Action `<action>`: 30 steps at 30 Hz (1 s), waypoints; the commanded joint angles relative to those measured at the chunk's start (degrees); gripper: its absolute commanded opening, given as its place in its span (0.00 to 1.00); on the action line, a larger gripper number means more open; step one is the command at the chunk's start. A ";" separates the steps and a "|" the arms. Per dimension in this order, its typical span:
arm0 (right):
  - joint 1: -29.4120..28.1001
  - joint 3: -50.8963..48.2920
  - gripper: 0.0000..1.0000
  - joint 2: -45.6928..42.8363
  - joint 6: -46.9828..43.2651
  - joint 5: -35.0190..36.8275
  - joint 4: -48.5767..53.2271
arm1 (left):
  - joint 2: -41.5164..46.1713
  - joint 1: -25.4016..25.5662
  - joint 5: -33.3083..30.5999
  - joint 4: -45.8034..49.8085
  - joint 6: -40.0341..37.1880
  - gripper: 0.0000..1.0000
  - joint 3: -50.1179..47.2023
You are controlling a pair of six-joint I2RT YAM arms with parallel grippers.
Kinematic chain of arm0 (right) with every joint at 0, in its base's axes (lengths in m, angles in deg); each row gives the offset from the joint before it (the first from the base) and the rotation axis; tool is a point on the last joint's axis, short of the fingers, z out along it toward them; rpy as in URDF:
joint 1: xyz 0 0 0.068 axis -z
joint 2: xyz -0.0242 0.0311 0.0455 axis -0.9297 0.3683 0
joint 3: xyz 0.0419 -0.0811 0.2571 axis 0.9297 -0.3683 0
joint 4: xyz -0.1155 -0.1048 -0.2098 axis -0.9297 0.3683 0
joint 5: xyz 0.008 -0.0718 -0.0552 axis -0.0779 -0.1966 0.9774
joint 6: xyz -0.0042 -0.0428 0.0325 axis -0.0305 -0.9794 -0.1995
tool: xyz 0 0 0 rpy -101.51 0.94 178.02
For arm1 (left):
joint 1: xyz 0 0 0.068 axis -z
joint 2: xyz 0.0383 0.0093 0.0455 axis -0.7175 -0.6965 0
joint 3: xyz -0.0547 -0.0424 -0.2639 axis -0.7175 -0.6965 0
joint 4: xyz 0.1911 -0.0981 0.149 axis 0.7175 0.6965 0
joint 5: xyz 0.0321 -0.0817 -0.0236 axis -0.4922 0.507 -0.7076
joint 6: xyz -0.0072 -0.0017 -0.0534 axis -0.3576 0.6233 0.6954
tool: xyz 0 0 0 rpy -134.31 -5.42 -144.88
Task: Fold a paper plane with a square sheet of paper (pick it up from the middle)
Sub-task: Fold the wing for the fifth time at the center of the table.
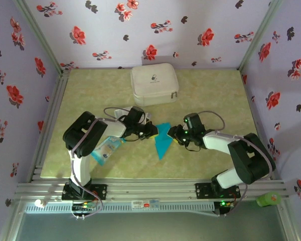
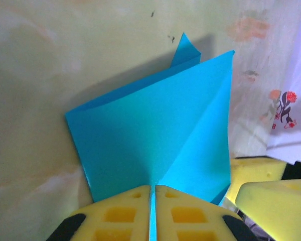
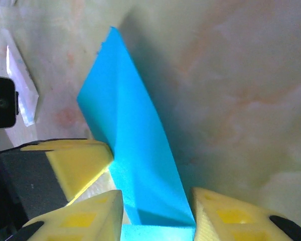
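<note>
Lilac floral walls (image 1: 155, 15) enclose a pale-green table (image 1: 215, 95).

On the table (image 1: 90, 95), a folded blue paper (image 1: 163, 142), tapering to a point toward the near edge, sits between the left gripper (image 1: 151, 131) and the right gripper (image 1: 176, 135), with 1 white zipped case (image 1: 154, 85) behind.

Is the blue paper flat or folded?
Folded: the paper tapers to a point, and creased layers meet between the shut left fingers.

The sheet of paper (image 1: 162, 140) is bright blue, the left claw (image 2: 153, 193) and right claw (image 3: 157, 193) yellow-fingered, the worktop (image 1: 90, 90) marbled pale green, the walls (image 1: 155, 40) lilac with red flowers.
</note>
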State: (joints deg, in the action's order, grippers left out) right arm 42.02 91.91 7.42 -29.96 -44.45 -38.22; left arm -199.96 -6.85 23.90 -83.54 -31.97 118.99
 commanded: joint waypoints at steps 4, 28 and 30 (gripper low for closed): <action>1.22 4.78 0.38 2.78 -7.99 -4.95 0.32 | -1.62 -1.52 1.45 8.38 -7.24 0.12 2.28; 5.25 20.63 0.24 17.49 -29.20 -16.53 19.22 | -2.27 -2.18 1.73 8.84 -7.87 0.12 2.69; 5.32 21.37 0.22 18.00 -30.25 -16.27 20.14 | -1.98 -2.26 1.73 8.18 -7.12 0.11 2.52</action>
State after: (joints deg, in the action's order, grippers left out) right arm 46.83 111.64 24.23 -55.73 -59.57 -23.16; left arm -200.63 -7.98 26.48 -77.42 -38.40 121.76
